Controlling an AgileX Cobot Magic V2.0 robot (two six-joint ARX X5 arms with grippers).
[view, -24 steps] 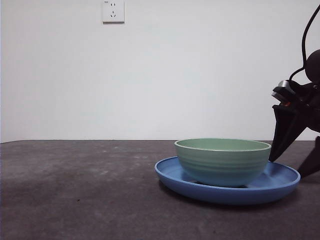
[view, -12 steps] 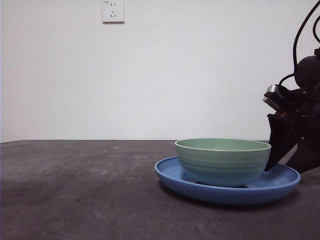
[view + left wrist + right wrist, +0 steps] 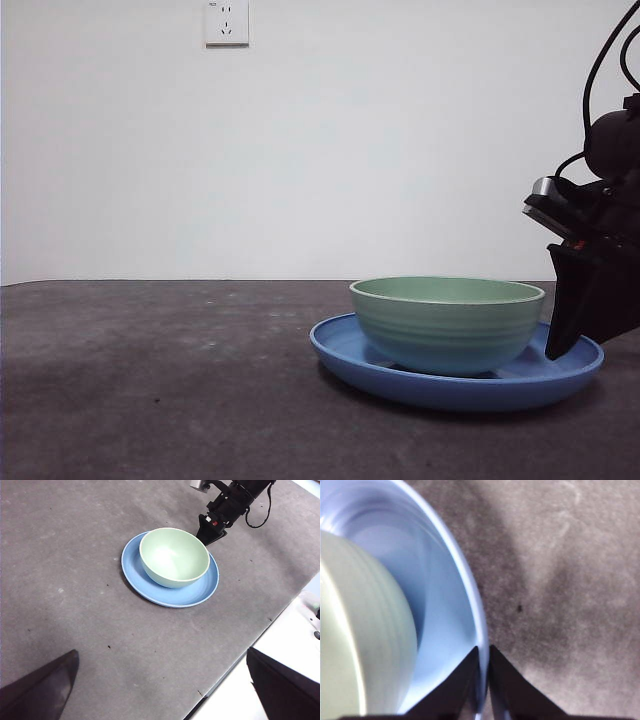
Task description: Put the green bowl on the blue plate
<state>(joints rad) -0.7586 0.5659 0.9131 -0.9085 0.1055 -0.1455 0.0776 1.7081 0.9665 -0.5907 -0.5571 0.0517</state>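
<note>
The green bowl (image 3: 445, 320) sits upright in the blue plate (image 3: 450, 388) on the dark table, right of centre in the front view. My right gripper (image 3: 560, 350) comes in from the right and is shut on the plate's right rim. In the right wrist view its jaws (image 3: 484, 652) pinch the blue rim (image 3: 470, 595), with the bowl's side (image 3: 365, 630) close by. The left wrist view shows the bowl (image 3: 174, 555) on the plate (image 3: 150, 586) from high above, with the right gripper (image 3: 207, 536) at the rim. My left gripper (image 3: 161, 652) is open, empty and far from both.
A white wall socket (image 3: 226, 22) is high on the back wall. The table's edge (image 3: 250, 645) runs past the plate in the left wrist view, with a white floor beyond it. Dark bare tabletop (image 3: 150, 380) lies left of the plate.
The right gripper's jaws were spread beside the plate; they have come down and closed on the plate's right rim. The plate has shifted very slightly to the right.
</note>
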